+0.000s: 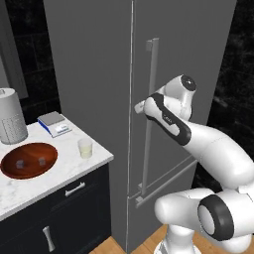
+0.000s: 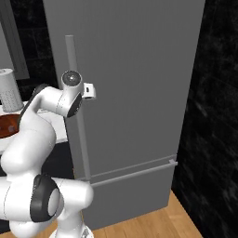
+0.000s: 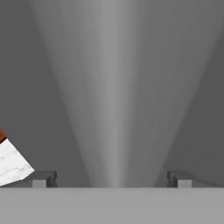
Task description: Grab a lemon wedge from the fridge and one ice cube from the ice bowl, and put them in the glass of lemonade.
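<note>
1. Currently the fridge [image 1: 99, 74] is shut; the gripper [image 1: 139, 107] sits at its long vertical handle [image 1: 150, 99], jaws spread wide with the bar between them, not clamped.
2. Ice bowl [image 1: 29, 159] sits on the marble bench [image 1: 59, 173], with cubes inside.
3. Glass of lemonade [image 1: 85, 148] stands just beside the bowl, near the bench edge.
4. Scale [image 1: 54, 123] and white perforated cylinder [image 1: 10, 115] stand behind.
</note>
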Controlling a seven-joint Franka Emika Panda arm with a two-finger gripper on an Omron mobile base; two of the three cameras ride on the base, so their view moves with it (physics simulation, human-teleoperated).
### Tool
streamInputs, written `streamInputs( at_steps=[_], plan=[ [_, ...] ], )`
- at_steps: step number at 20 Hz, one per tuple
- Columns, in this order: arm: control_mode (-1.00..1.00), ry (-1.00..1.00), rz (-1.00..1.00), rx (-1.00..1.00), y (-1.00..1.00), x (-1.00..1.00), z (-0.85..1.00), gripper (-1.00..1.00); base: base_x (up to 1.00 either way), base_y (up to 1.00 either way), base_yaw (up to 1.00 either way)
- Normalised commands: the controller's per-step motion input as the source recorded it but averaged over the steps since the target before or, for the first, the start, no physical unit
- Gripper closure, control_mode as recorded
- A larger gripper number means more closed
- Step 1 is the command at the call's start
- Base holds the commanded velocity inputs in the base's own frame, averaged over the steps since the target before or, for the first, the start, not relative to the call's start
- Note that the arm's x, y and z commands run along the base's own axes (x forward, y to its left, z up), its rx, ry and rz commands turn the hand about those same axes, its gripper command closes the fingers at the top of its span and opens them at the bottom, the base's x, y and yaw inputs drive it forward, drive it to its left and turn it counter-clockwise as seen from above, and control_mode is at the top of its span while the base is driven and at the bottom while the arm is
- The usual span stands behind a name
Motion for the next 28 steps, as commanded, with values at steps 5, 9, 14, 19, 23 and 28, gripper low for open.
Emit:
streamInputs(
  at_steps=[5,9,14,19,23,28],
  plan=[
    [-1.0,0.0,0.05,0.01,0.0,0.25,-0.02,1.0,0.0,0.0,0.0],
    [-1.0,0.0,0.01,0.0,0.0,0.08,0.0,1.0,0.0,0.0,0.0],
    [-1.0,0.01,0.0,-0.01,0.0,0.0,0.03,1.0,0.0,0.0,0.0],
    [-1.0,-0.05,-0.14,0.04,-0.69,-0.21,0.01,1.0,0.0,0.0,0.0],
    [-1.0,-0.06,-0.2,0.17,-1.0,-0.55,0.0,1.0,0.0,0.0,0.0],
    [-1.0,-0.03,-0.21,0.21,-1.0,-0.63,0.05,1.0,0.0,0.0,0.0]
  ],
)
